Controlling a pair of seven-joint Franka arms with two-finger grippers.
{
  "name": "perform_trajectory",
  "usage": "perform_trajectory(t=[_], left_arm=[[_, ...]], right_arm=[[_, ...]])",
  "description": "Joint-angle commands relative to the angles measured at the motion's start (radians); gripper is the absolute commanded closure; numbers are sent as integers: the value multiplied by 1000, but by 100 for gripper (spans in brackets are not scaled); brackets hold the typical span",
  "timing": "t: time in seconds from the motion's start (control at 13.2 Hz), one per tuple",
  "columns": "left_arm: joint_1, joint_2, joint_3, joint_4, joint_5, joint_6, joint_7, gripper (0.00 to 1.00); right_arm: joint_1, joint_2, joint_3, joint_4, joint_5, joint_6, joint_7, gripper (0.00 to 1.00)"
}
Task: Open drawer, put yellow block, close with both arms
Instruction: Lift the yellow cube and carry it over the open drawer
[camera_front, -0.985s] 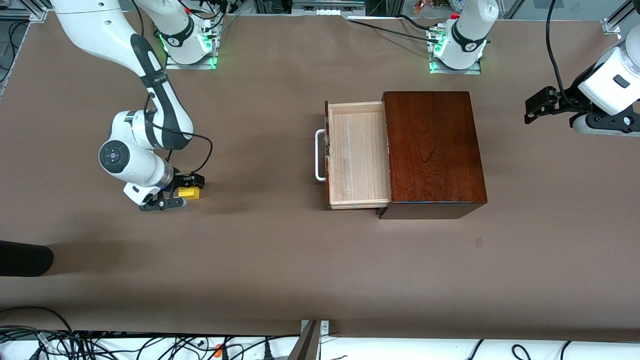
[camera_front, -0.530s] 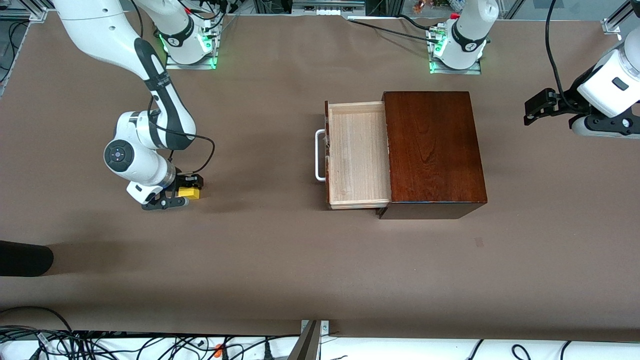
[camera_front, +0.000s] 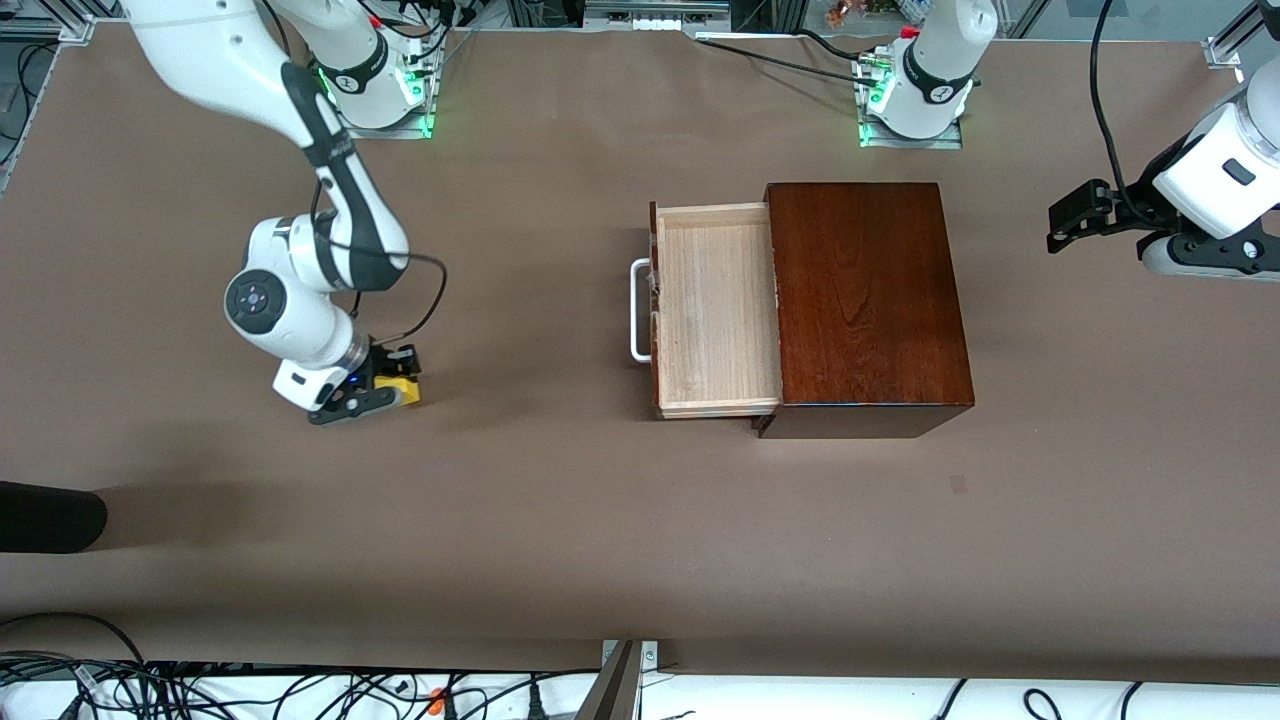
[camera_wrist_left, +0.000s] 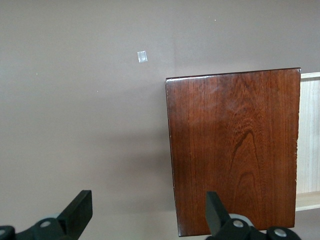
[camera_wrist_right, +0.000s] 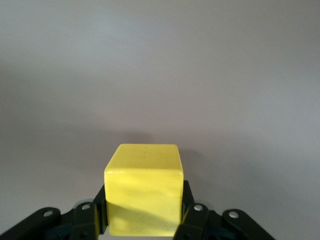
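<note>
Gripping the yellow block (camera_front: 402, 390) between closed jaws, the right gripper (camera_front: 385, 380) sits low over the counter (camera_front: 560, 520) toward the right arm's end, well apart from the drawer (camera_front: 715, 310). In the right wrist view the yellow block (camera_wrist_right: 144, 189) fills the space between the two fingers (camera_wrist_right: 90, 216), each pressed flat against a side face, with most of the cube standing clear of the fingertips. Whether the cube has left the counter yet cannot be told from these views.

The drawer is pulled out of the wooden box (camera_front: 865, 300), its pale tray bare and its white handle (camera_front: 638, 310) facing the right arm's end. The left gripper (camera_front: 1075, 215) waits in the air with its jaws spread wide and empty, over the counter at the left arm's end; its wrist view looks down on the wooden box (camera_wrist_left: 232, 150).

Doing this step well probably means lifting straight up first, high enough to clear the drawer front, then carrying level across to the middle of the tray. Since the hold is only on the upper part of the cube, a smooth, unhurried move would guard against it twisting. Lowering close to the tray floor before releasing should keep the cube from bouncing.
</note>
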Motion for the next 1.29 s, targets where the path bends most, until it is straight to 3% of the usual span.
perform_trajectory(t=[0.0,0.15,0.45,0.68,0.91,1.21], left_arm=[[-3,15,6,31,-8,-7,20,0],[-1,15,6,31,-8,-7,20,0],[-1,15,6,31,-10,-7,20,0],[-3,15,6,33,-10,-7,20,0],[-3,15,6,33,-10,-7,20,0],[-1,17,6,33,-10,-5,20,0]], right_arm=[[6,-97,112,81,-26,-143,-52,98],[23,-82,241,221,-132,-223,-45,98],[222,19,254,527,-232,-418,-39,98],[369,109,252,692,-341,-460,-18,97],[446,199,249,782,-382,-460,-13,92],[491,239,249,787,-437,-455,-19,93]])
